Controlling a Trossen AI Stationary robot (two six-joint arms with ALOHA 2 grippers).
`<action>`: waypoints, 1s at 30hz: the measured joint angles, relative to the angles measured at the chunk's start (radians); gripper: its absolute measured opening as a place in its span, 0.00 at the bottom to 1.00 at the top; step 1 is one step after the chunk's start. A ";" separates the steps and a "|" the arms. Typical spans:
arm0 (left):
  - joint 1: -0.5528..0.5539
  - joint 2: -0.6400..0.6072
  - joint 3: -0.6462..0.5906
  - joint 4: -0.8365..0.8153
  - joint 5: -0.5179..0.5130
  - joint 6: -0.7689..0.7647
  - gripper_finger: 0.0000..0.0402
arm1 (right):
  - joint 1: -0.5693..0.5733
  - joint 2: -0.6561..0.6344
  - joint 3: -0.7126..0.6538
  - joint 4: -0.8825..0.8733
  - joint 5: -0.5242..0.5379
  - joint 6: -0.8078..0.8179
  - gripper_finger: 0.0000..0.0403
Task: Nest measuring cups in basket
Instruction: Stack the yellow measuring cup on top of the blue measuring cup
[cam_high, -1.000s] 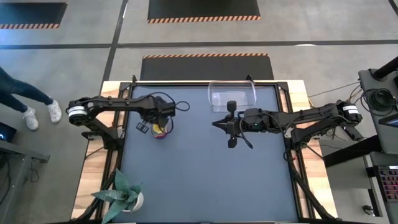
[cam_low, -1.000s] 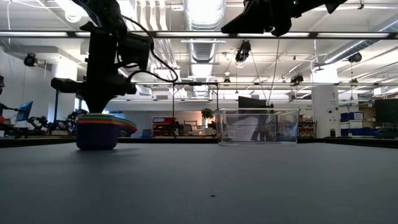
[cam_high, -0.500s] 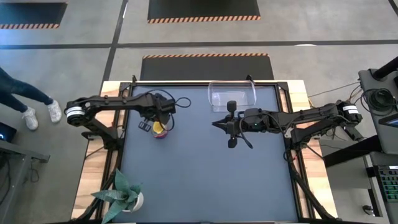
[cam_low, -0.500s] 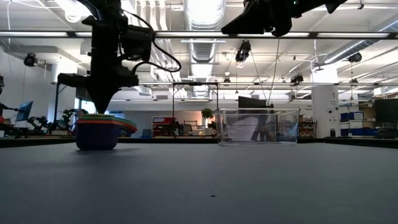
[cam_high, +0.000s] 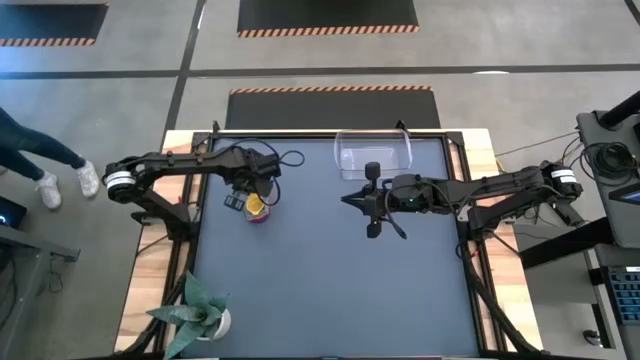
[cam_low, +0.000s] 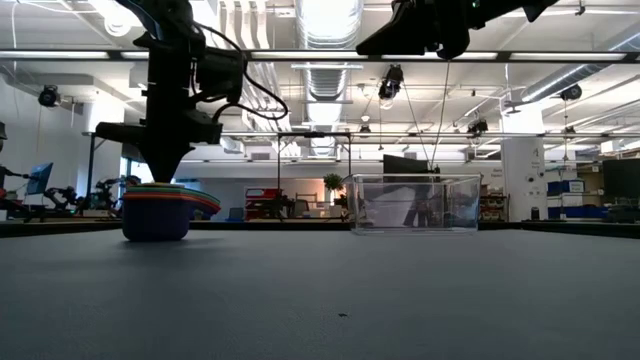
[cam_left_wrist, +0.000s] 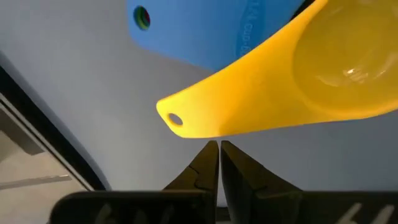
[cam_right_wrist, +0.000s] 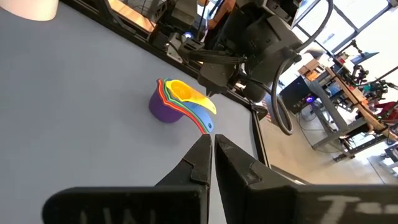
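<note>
On the dark table (cam_high: 330, 280), closed, empty left claw (cam_low: 166, 178) above stacked measuring cups (cam_low: 160, 210).

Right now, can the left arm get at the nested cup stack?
Probably yes. The left gripper hangs shut directly above the measuring cups, the yellow handle just past its fingertips, nothing between them. It would need to open first. The right gripper waits mid-table, clear of the way.
</note>
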 joint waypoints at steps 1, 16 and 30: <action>0.000 0.000 0.000 0.000 0.004 0.000 0.00 | 0.000 0.000 0.000 -0.001 0.000 0.000 0.02; 0.000 0.000 0.006 0.001 -0.001 -0.025 0.00 | 0.000 0.000 0.000 -0.001 0.000 0.000 0.02; 0.005 0.002 -0.010 -0.035 -0.034 -0.028 0.00 | 0.000 0.000 0.000 -0.003 0.000 -0.007 0.02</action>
